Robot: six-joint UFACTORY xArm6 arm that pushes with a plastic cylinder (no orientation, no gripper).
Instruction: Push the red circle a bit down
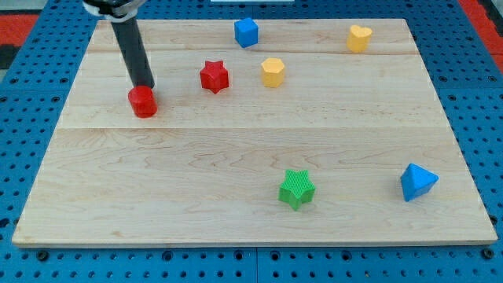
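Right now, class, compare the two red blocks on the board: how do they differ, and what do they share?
Shape: the red circle is a round cylinder; the red star has points.
Place: the red circle lies nearer the view's left and lower; the red star sits to its right, higher up.
Contact: my tip is at the red circle's upper edge; the red star stands alone.
Both are red, on the wooden board.

Pale wood surface (236,157), planks with fine grain and visible seams, smooth satin finish. Beneath it, blue perforated board (31,118), matt, looks like metal or plastic. Dark rod, smooth with slight sheen, ending at my tip (145,85). Touching the tip: red circle (143,102), smooth plastic look, faintly glossy. Nearby, red star (214,76) and yellow hexagon (273,71), same smooth finish. Far off, green star (296,189), finely ribbed sides, matt.
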